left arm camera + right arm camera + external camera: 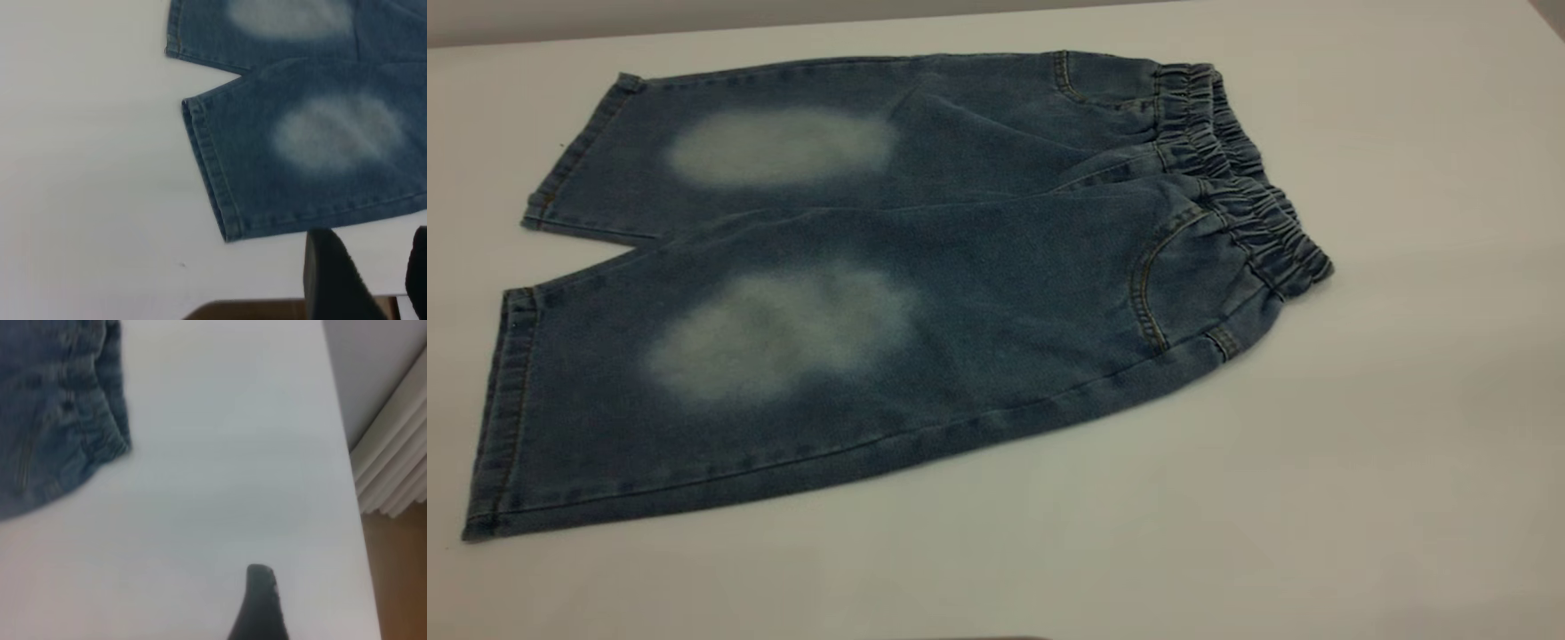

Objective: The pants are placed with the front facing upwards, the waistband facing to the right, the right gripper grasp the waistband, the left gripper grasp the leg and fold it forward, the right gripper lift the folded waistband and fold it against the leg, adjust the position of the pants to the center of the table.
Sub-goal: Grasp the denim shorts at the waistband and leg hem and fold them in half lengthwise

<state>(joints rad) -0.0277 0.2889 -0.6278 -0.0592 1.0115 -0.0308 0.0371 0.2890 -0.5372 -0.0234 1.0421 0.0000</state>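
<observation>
Pants [925, 293] flat on table [1405, 400], clear of jaws

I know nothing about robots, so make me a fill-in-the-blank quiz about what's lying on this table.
1. The short blue denim pants lie spread flat on the plain ____ table.
2. Their gathered, ruffled elastic waistband points to the ____ side of the exterior view.
3. Each knee carries a pale faded ____.
4. The black left gripper hangs apart from the leg hem, so it holds ____.

Missing words: white; right; patch; nothing
</observation>
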